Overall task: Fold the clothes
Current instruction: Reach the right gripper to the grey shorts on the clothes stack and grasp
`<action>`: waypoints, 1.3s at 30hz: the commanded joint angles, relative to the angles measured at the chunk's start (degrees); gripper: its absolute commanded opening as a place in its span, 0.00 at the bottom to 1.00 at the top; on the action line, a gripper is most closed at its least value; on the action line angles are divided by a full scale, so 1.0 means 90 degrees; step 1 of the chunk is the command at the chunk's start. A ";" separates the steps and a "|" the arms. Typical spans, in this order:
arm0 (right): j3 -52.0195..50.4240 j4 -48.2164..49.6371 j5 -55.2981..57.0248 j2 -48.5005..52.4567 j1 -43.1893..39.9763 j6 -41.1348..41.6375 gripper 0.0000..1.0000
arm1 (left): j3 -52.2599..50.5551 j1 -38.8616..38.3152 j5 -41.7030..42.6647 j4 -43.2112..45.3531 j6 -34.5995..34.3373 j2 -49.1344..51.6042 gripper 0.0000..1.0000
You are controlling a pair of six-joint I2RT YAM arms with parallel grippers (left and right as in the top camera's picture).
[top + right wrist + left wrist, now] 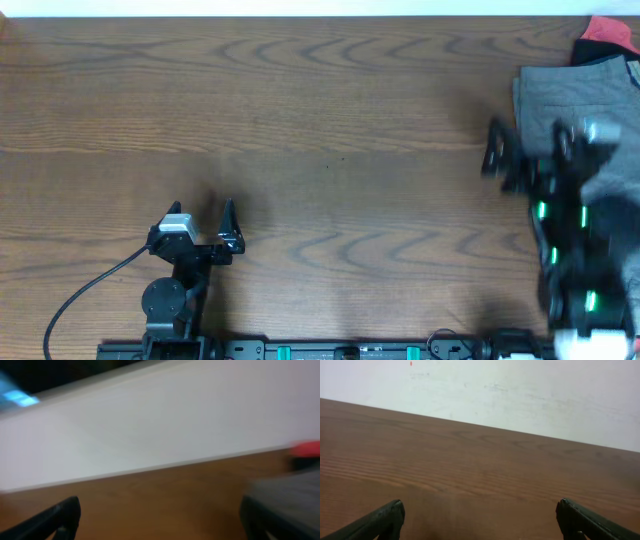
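Note:
A grey garment (575, 95) lies at the far right of the wooden table, with a red garment (607, 33) at the corner behind it. In the blurred right wrist view the grey cloth (295, 490) and the red one (306, 449) show at the right. My right gripper (528, 150) is open and empty, blurred, over the grey garment's near left edge; its fingers (160, 515) frame bare wood. My left gripper (201, 212) is open and empty at the near left, far from the clothes; its fingers (480, 520) frame bare table.
The wooden table (320, 130) runs to a white wall (520, 395) at the far edge. A black cable (80, 295) trails from the left gripper at the front left. The arm mounts sit along the front edge.

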 commanded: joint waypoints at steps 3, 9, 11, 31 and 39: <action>0.2499 -0.1435 0.2035 0.2936 -0.0029 -0.0988 0.99 | -0.0104 0.0022 0.0068 -0.0221 0.0109 -0.0041 0.98; 0.4957 -0.2691 0.3313 0.5537 -0.0036 -0.1236 0.99 | -0.0104 0.0022 0.0068 -0.0223 0.0109 -0.0041 0.98; 0.5265 -0.2664 0.3308 0.6139 -0.0034 -0.1843 0.99 | -0.0104 0.0022 0.0068 -0.0223 0.0109 -0.0041 0.98; 0.5467 -0.1919 0.4469 0.9056 -0.0182 -0.2535 0.94 | -0.0104 0.0022 0.0068 -0.0221 0.0109 -0.0041 0.98; 0.5467 -0.1809 0.4401 0.9394 -0.0350 -0.2533 0.87 | -0.0104 0.0022 0.0068 -0.0223 0.0109 -0.0041 0.98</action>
